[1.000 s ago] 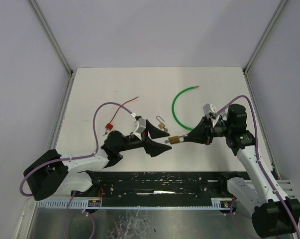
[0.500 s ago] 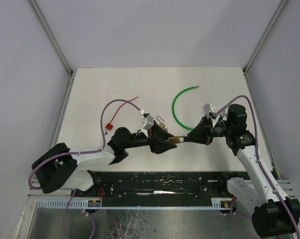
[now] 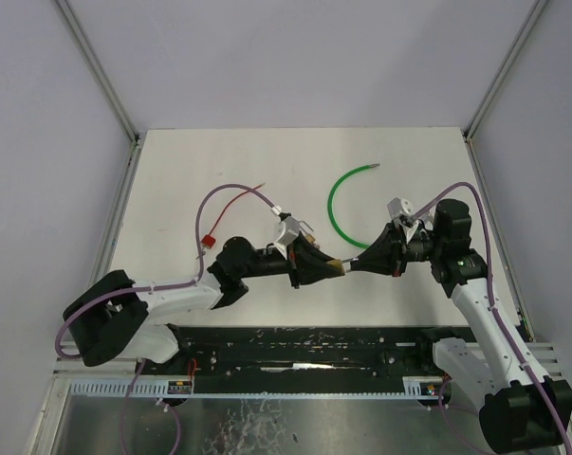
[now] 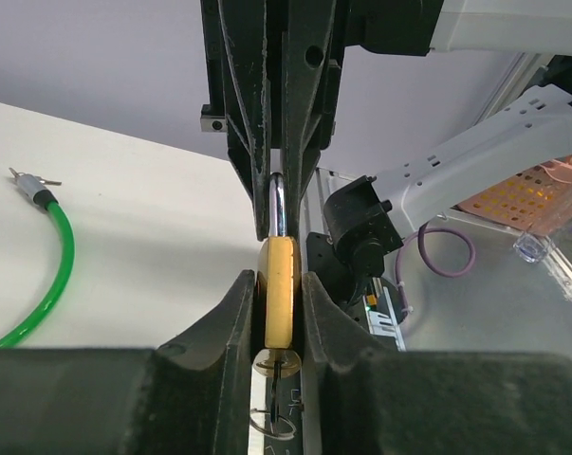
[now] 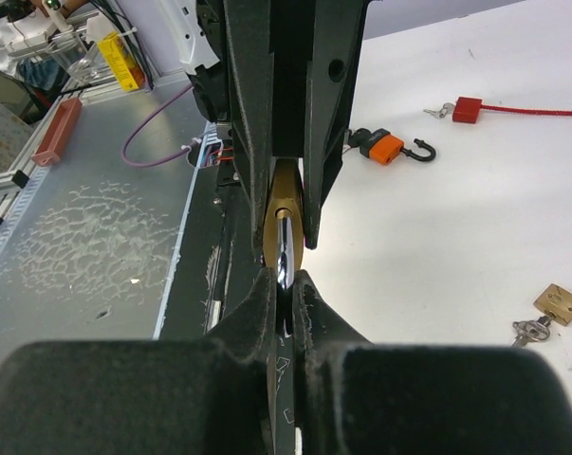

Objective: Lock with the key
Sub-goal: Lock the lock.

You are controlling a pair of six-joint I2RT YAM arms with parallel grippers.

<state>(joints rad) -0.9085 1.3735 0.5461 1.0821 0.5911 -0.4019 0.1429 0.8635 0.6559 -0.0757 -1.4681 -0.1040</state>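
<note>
Above a smooth white tabletop, a flat brass padlock sits in mid-air between the arms. The left gripper pinches its body. The right gripper clamps its curved steel shackle. A glossy green cable curves nearby.

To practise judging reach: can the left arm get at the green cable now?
Probably not: the left gripper is clamped on the brass padlock the right gripper also holds, away from the green cable.
</note>
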